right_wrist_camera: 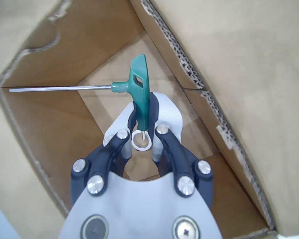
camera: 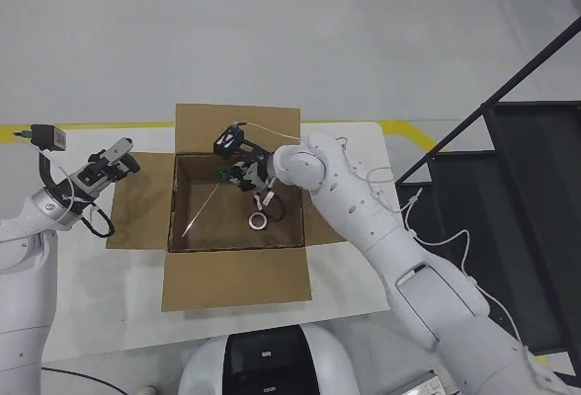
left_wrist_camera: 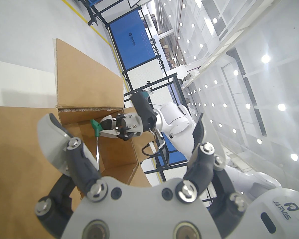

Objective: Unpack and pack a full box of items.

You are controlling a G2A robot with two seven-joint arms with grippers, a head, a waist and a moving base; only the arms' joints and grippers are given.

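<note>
The right claw (right_wrist_camera: 142, 110) sits inside the open cardboard box (camera: 233, 277), close to the far wall, and is closed on the green handle of a T-shaped hex key (right_wrist_camera: 141, 88). Its two fingers pinch the lower half of the handle from either side, and the upper half sticks out past the fingertips. The key's thin metal shaft runs sideways from the handle, away from the claw, toward the opposite box wall. From above, the shaft (camera: 204, 205) slants down across the box to the left of the claw (camera: 239, 176), with its tip near the box's rim by the left wall. A small white ring (camera: 259, 219) lies flat on the box floor just below and nearer the robot than the claw. In the wrist view the ring (right_wrist_camera: 140, 149) shows between the finger bases, under the end of the handle.

The left claw (left_wrist_camera: 124, 130) is wide open and holds nothing. It hangs outside the box, above the outer edge of the left flap (camera: 123, 158), and points toward the right claw (left_wrist_camera: 103, 128) and the key's green handle (left_wrist_camera: 96, 126). All four box flaps are folded outward over the white table (camera: 113, 296).
</note>
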